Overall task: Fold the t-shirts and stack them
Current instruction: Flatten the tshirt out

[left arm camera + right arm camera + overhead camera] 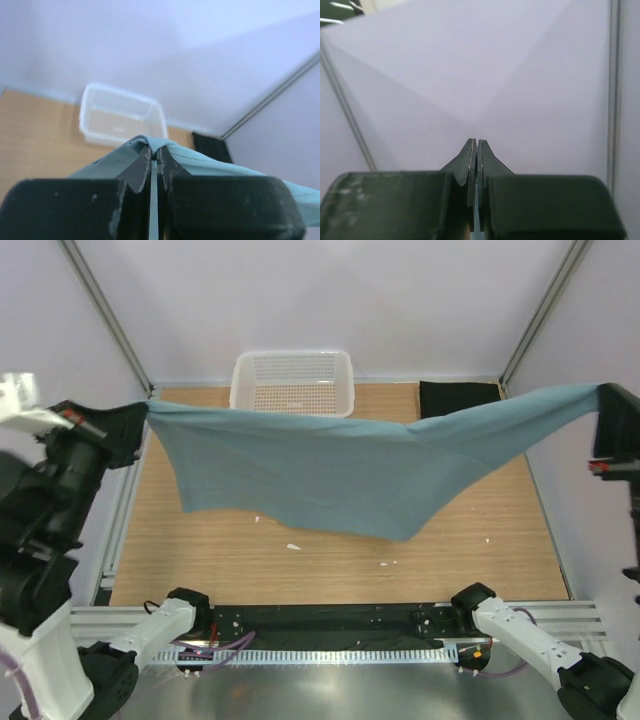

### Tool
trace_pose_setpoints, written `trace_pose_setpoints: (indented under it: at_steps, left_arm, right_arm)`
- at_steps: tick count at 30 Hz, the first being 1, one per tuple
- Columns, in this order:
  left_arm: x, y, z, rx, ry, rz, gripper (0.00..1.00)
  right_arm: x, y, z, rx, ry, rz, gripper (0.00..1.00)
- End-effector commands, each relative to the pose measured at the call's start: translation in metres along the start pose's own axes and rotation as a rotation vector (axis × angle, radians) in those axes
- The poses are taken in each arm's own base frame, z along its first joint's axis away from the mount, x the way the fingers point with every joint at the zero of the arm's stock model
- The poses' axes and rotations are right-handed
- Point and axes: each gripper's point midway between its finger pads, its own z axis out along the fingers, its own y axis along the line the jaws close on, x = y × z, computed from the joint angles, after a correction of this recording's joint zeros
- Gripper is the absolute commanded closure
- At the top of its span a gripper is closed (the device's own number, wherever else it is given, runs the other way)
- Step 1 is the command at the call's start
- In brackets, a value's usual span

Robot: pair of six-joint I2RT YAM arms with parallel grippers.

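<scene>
Both arms hold the teal t-shirt (340,470) stretched in the air above the surface (200,560), left gripper (146,412) and right gripper (601,393) each clamped on one end

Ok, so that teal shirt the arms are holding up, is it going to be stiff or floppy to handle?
Probably very floppy: the teal t-shirt sags in a deep drape between the left gripper and the right gripper. Likely light, since two small pinches carry it. It would probably bunch rather than slide if pushed on the wooden table.

Shirt (330,475) spans left claw (148,410) to right claw (600,392) (basket (292,380) behind it).
</scene>
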Motion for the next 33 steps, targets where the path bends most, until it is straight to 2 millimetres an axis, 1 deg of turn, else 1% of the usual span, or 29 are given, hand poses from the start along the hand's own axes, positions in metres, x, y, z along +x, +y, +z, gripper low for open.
trace_pose_setpoints:
  at_steps: [1,2,3,4,5,7,8,10,11,12,13,14,15,16,17,18,19,20,21,22,24,25,26,28,29,30,31,33]
  left_arm:
    - [-0.065,-0.045,-0.056,0.247,-0.221,0.059,1.00]
    - [-0.077,-0.055,-0.072,0.303,-0.252,0.053,1.00]
    - [-0.081,-0.059,-0.080,0.325,-0.259,0.053,1.00]
    - [-0.092,-0.065,-0.091,0.350,-0.288,0.051,1.00]
    - [-0.096,-0.066,-0.096,0.356,-0.299,0.047,1.00]
    - [-0.102,-0.067,-0.103,0.365,-0.318,0.044,1.00]
    - [-0.103,-0.068,-0.102,0.366,-0.321,0.043,1.00]
    - [-0.102,-0.069,-0.094,0.363,-0.320,0.047,1.00]
    - [-0.101,-0.066,-0.085,0.338,-0.314,0.044,1.00]
    - [-0.101,-0.065,-0.080,0.330,-0.317,0.043,1.00]
    - [-0.092,-0.063,-0.064,0.311,-0.290,0.055,1.00]
    - [-0.088,-0.062,-0.050,0.295,-0.274,0.058,1.00]
    - [-0.089,-0.060,-0.040,0.272,-0.282,0.052,1.00]
    - [-0.082,-0.060,-0.026,0.261,-0.261,0.063,1.00]
    - [-0.081,-0.062,-0.010,0.254,-0.252,0.061,1.00]
    - [-0.080,-0.062,0.001,0.242,-0.244,0.060,1.00]
    - [-0.084,-0.066,0.003,0.246,-0.253,0.060,1.00]
    - [-0.085,-0.067,0.010,0.243,-0.251,0.065,1.00]
    - [-0.082,-0.068,0.025,0.233,-0.236,0.073,1.00]
    - [-0.089,-0.069,0.025,0.228,-0.254,0.074,1.00]
    - [-0.090,-0.069,0.034,0.215,-0.252,0.084,1.00]
    - [-0.095,-0.070,0.032,0.211,-0.267,0.084,1.00]
    - [-0.096,-0.070,0.031,0.209,-0.268,0.085,1.00]
    - [-0.100,-0.068,0.023,0.207,-0.284,0.084,1.00]
    - [-0.101,-0.067,0.019,0.202,-0.287,0.083,1.00]
    - [-0.099,-0.064,0.018,0.194,-0.284,0.086,1.00]
    - [-0.102,-0.062,0.009,0.194,-0.298,0.088,1.00]
    - [-0.103,-0.056,0.000,0.176,-0.308,0.088,1.00]
  right_arm:
    - [-0.072,0.014,-0.032,-0.135,-0.156,0.090,0.99]
    - [-0.078,0.018,-0.033,-0.155,-0.162,0.103,0.99]
    - [-0.100,0.018,-0.044,-0.173,-0.203,0.139,0.99]
    - [-0.109,0.020,-0.048,-0.190,-0.221,0.152,0.99]
    - [-0.122,0.021,-0.050,-0.200,-0.248,0.168,0.99]
    - [-0.127,0.028,-0.049,-0.229,-0.256,0.184,0.99]
    - [-0.126,0.032,-0.043,-0.237,-0.248,0.184,0.99]
    - [-0.122,0.033,-0.036,-0.233,-0.244,0.166,0.99]
    - [-0.111,0.035,-0.026,-0.223,-0.217,0.152,0.99]
    - [-0.108,0.035,-0.020,-0.217,-0.220,0.140,0.99]
    - [-0.101,0.036,-0.013,-0.208,-0.210,0.107,0.99]
    - [-0.093,0.034,-0.005,-0.188,-0.196,0.094,0.99]
    - [-0.079,0.038,0.010,-0.180,-0.172,0.074,0.99]
    - [-0.072,0.040,0.019,-0.174,-0.161,0.058,0.99]
    - [-0.067,0.040,0.027,-0.164,-0.162,0.031,0.99]
    - [-0.056,0.044,0.040,-0.159,-0.142,0.017,0.99]
    - [-0.053,0.046,0.045,-0.160,-0.139,0.013,0.99]
    - [-0.050,0.047,0.051,-0.158,-0.135,-0.011,0.99]
    - [-0.046,0.048,0.057,-0.153,-0.131,-0.018,0.99]
    - [-0.038,0.051,0.067,-0.153,-0.115,-0.029,0.99]
    - [-0.039,0.054,0.074,-0.155,-0.119,-0.039,0.99]
    - [-0.035,0.057,0.079,-0.158,-0.113,-0.041,0.99]
    - [-0.042,0.057,0.079,-0.162,-0.128,-0.037,0.99]
    - [-0.045,0.062,0.080,-0.180,-0.131,-0.030,0.99]
    - [-0.051,0.062,0.078,-0.185,-0.144,-0.023,0.99]
    - [-0.052,0.063,0.077,-0.190,-0.143,-0.011,0.99]
    - [-0.055,0.063,0.075,-0.197,-0.149,-0.005,0.99]
    - [-0.062,0.062,0.070,-0.199,-0.163,0.004,0.99]
